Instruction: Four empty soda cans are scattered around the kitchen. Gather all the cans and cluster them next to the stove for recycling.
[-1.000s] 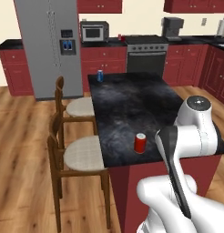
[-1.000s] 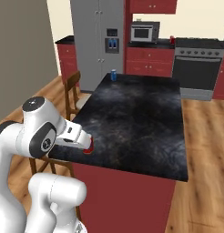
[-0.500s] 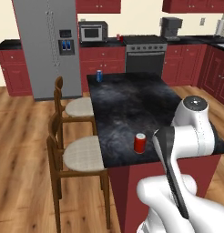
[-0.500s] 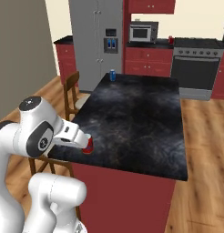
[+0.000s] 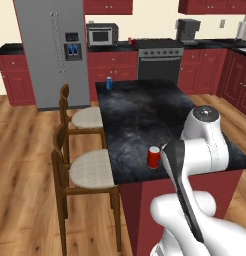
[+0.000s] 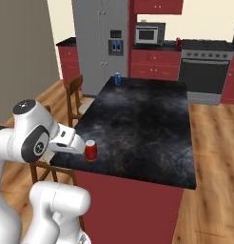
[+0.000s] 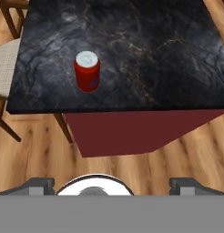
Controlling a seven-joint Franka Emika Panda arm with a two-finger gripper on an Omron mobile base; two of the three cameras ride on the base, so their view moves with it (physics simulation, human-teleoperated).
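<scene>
the gripper point(image 7: 112, 184) fingers point(image 7: 40, 184) stand wide apart and hold nothing; the two tips sit at the lower corners of the hand view, over wooden floor point(image 7: 132, 168) just off the near edge of the island point(image 7: 145, 50). a red can point(image 7: 87, 71) stands upright on the island's black marbled top, near the near edge and toward the stool side, well apart from the fingers. in the left base view the red can point(image 5: 153, 157) stands just beside the arm's dark link. a blue can point(image 5: 109, 83) stands upright at the island's far corner, on the side with the two stools point(image 5: 90, 169). the stove point(image 5: 160, 63) stands against the back wall. another red can point(image 6: 179, 42) sits on the counter between stove and microwave point(image 6: 150, 34), just beside the stove.
</scene>
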